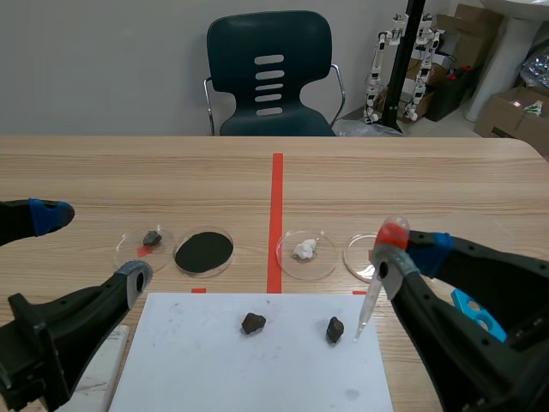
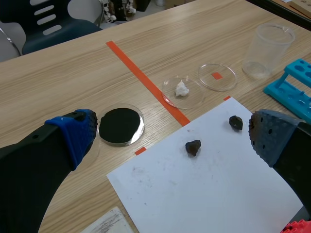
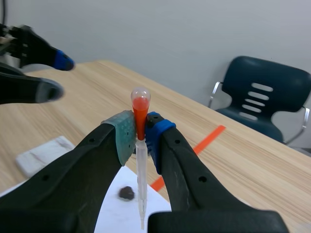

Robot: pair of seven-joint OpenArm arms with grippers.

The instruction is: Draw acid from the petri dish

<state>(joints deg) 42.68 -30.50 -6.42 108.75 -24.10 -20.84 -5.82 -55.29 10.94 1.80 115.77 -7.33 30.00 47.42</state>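
My right gripper [image 1: 396, 251] [image 3: 141, 138] is shut on a clear plastic pipette [image 1: 374, 292] [image 3: 141, 160] with a red bulb, held tip-down above the right edge of the white paper [image 1: 257, 360]. An empty-looking clear petri dish [image 1: 362, 257] [image 2: 217, 76] with a red mark under it lies just behind the pipette. Left of it sits a dish with a white lump [image 1: 306, 252] [image 2: 182, 91]. My left gripper [image 1: 90, 245] [image 2: 170, 141] hangs open over the table's left side, above the paper's edge and a dish of black material [image 1: 204, 251] [image 2: 121, 125].
Two dark rocks [image 1: 252, 324] [image 1: 335, 329] lie on the paper. A dish with a small rock [image 1: 146, 242] sits far left. A clear beaker [image 2: 267, 51] and a blue rack [image 2: 294, 90] stand to the right. A dark chair [image 1: 270, 77] is behind the table.
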